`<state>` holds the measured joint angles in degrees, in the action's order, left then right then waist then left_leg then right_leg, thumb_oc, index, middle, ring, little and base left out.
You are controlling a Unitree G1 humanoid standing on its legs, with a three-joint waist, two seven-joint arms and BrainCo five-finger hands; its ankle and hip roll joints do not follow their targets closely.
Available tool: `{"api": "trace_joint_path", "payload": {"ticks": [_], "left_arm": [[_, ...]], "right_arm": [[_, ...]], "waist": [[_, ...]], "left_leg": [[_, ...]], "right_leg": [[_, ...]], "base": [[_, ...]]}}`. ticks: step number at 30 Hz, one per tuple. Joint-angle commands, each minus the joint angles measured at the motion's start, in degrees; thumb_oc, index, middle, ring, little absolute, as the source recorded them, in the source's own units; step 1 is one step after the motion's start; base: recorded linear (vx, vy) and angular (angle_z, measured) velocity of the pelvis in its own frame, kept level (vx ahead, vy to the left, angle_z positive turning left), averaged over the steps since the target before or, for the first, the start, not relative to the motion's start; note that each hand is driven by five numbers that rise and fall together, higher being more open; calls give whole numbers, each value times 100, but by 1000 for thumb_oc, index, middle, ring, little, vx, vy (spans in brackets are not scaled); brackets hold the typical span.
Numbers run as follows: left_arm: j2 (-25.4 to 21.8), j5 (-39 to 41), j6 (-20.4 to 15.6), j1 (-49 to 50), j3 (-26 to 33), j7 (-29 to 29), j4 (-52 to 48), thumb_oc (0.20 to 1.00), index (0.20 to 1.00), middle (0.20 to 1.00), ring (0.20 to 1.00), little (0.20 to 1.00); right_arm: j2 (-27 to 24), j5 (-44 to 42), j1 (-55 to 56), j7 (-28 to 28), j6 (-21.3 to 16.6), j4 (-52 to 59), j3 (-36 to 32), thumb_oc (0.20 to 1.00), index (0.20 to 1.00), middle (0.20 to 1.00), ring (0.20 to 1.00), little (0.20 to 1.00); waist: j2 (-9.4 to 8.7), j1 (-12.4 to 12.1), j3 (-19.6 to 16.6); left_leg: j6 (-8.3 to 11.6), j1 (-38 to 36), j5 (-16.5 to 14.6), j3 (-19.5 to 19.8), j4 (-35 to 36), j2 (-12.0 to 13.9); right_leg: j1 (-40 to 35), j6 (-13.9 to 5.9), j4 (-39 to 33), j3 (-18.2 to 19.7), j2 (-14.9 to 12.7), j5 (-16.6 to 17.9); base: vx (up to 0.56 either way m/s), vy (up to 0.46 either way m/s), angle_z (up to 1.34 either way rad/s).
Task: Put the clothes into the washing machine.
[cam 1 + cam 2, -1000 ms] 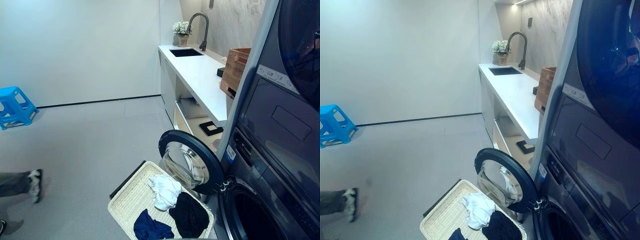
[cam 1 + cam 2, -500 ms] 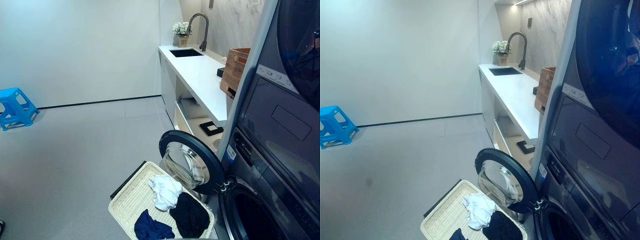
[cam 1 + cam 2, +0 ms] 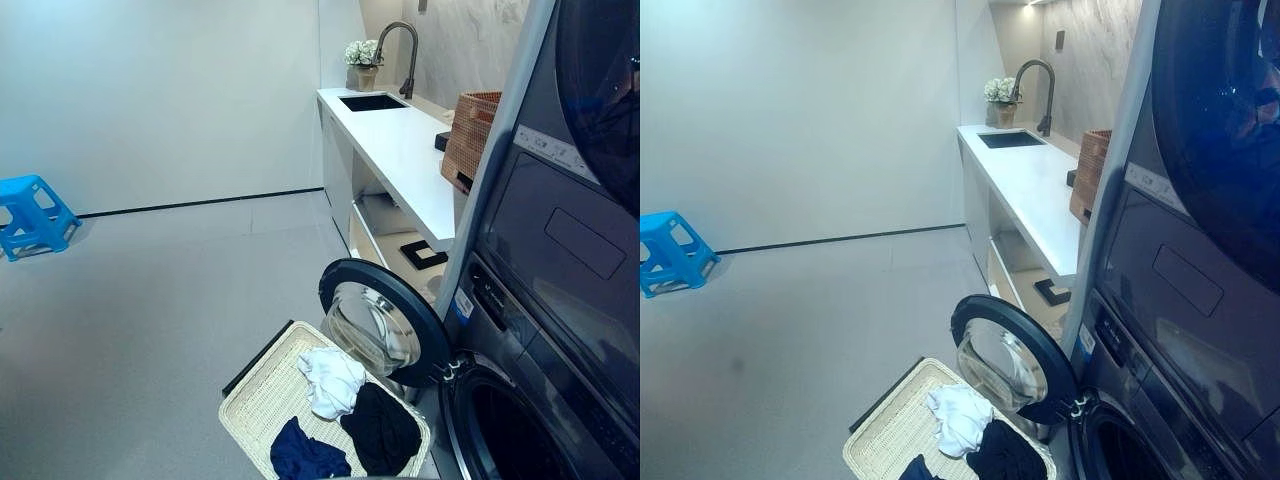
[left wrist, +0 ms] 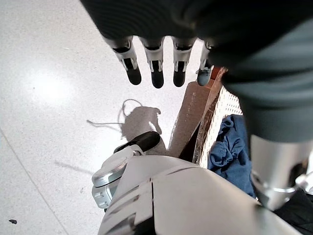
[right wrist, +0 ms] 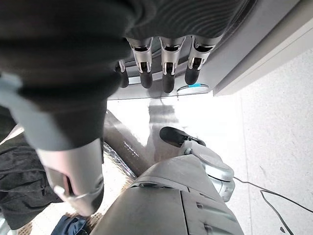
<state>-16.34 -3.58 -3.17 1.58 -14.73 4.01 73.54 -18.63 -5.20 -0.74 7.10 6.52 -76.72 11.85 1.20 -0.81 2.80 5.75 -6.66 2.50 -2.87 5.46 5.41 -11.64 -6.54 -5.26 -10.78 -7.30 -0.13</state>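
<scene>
Beside the washing machine (image 3: 520, 400) door I see clothes (image 3: 335, 385) in the basket (image 3: 255, 405); both my left hand (image 4: 156, 63) and right hand (image 5: 164, 66) hang relaxed, empty.

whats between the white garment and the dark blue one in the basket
Bare wicker floor of the cream woven laundry basket separates the white garment from the dark blue garment, seen in the left eye view.

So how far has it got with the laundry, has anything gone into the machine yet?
Done: the washing machine's door stands open. In hand: nothing; the left hand and right hand hang open with straight fingers, holding no cloth. Left: nearly everything. The white garment, the black garment and the blue garment all lie in the wicker basket on a stand beside the door.
</scene>
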Motion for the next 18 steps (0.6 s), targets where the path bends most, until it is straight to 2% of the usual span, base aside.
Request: {"api": "trace_joint_path", "payload": {"ticks": [1,3,6,9,10,11,13,15,16,18], "left_arm": [[-43,42,-92,-340,-77,-30,142,1000,1000,1000,1000,1000],[-70,214,-293,-347,43,-390,103,1000,1000,1000,1000,1000],[-155,299,-432,-359,144,-600,-36,1000,1000,1000,1000,1000],[-256,420,-735,-389,179,-966,-128,1000,1000,1000,1000,1000],[-305,535,-1043,-443,154,-1196,-222,1000,1000,1000,1000,1000],[-305,535,-1043,-443,154,-1196,-222,1000,1000,1000,1000,1000],[-369,631,-1541,-823,-20,-1694,-482,1000,1000,1000,1000,1000],[-369,631,-1541,-823,-20,-1694,-482,1000,1000,1000,1000,1000],[-461,732,-1823,-1324,-46,-2282,-887,1000,1000,1000,1000,1000],[-565,830,-1873,-1536,50,-2567,-1221,1000,1000,1000,1000,1000]], "right_arm": [[89,-165,-465,-17,-49,-448,-50,1000,1000,1000,1000,1000],[57,-269,-471,-1,-93,-393,-85,1000,1000,1000,1000,1000],[-9,-351,-461,60,-106,-261,-118,1000,1000,1000,1000,1000],[-71,-553,-469,24,-158,-203,-175,1000,1000,1000,1000,1000],[-127,-784,-527,-64,-157,-166,-228,1000,1000,1000,1000,1000],[-127,-784,-527,-64,-157,-166,-228,1000,1000,1000,1000,1000],[-246,-1060,-898,-178,-254,-119,-196,1000,1000,1000,1000,1000],[-246,-1060,-898,-178,-254,-119,-196,1000,1000,1000,1000,1000],[-349,-1319,-1281,-261,-336,8,-94,1000,1000,1000,1000,1000],[-395,-1449,-1388,-285,-366,111,-54,1000,1000,1000,1000,1000]], "waist": [[-82,-165,183],[-75,-168,216],[-85,-169,279],[-88,-170,371],[-83,-169,448],[-83,-169,448],[-49,-191,798],[-49,-191,798],[-8,-192,1258],[-9,-195,1480]], "left_leg": [[-82,-411,-373,-487,-46,-94],[-66,-395,-351,-479,-46,-89],[-61,-377,-335,-483,-46,-84],[-69,-298,-293,-503,-46,-62],[-75,-201,-257,-504,-46,-51],[-75,-201,-257,-504,-46,-51],[-90,197,-134,-457,-65,-25],[-90,197,-134,-457,-65,-25],[-111,599,-31,-342,-46,-66],[-120,795,11,-278,-46,-104]], "right_leg": [[364,-213,63,205,-108,281],[374,-211,63,205,-105,295],[396,-220,79,207,-112,306],[496,-225,107,215,-116,333],[622,-224,140,233,-113,347],[622,-224,140,233,-113,347],[1104,-182,268,274,-87,404],[1104,-182,268,274,-87,404],[1510,-136,298,312,-22,491],[1700,-118,306,347,5,535]], "base": [[38,5,0],[55,13,0],[61,7,0],[66,0,0],[0,0,0],[-92,4,-2],[-248,2,-3],[-208,4,11],[-313,8,41],[-232,3,50]]}}
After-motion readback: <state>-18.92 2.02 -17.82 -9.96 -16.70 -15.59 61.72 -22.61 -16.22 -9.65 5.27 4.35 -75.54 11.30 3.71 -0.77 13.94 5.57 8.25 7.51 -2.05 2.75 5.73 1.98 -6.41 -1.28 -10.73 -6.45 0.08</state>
